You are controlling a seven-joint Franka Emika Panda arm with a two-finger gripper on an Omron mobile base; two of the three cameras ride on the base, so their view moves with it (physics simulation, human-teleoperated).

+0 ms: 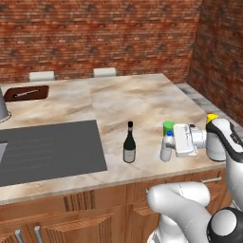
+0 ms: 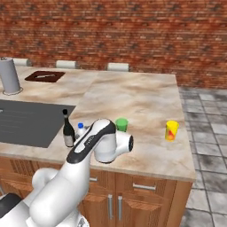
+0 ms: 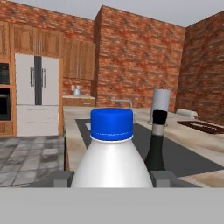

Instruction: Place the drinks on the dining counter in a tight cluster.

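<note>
Dining counter (image 1: 137,99): beige marble top over wooden cabinet fronts, running across both base views. A brick wall stands behind it.

Sink (image 1: 47,147): dark grey inset with ribbed drainboard, at 9 o'clock from the bottles in the left base view.

Grey cylinder (image 2: 9,75): upright on the far counter, at about 10 o'clock from the bottles in the right base view.

Dark tray (image 1: 26,93): brown, flat on the counter's far left, at 10 o'clock from the wine bottle in the left base view.

Wine bottle (image 1: 129,144): slim, dark, pale label, upright near the front edge of the counter, just right of the sink. In the hand view it rises close behind the water bottle, at its 3 o'clock.

Water bottle (image 1: 166,146): white body, blue cap, upright on the counter, near the wine bottle at its 3 o'clock in the left base view.

Gripper (image 3: 112,178): level, reaching in from the right. The water bottle sits between its two finger tips (image 3: 59,178); they flank its body closely and seem to touch it, though contact is hard to confirm.

Green cup (image 2: 121,124): just behind the water bottle, at 1 o'clock.

Yellow cup (image 2: 171,130): well apart, at 3 o'clock in the right base view.
</note>
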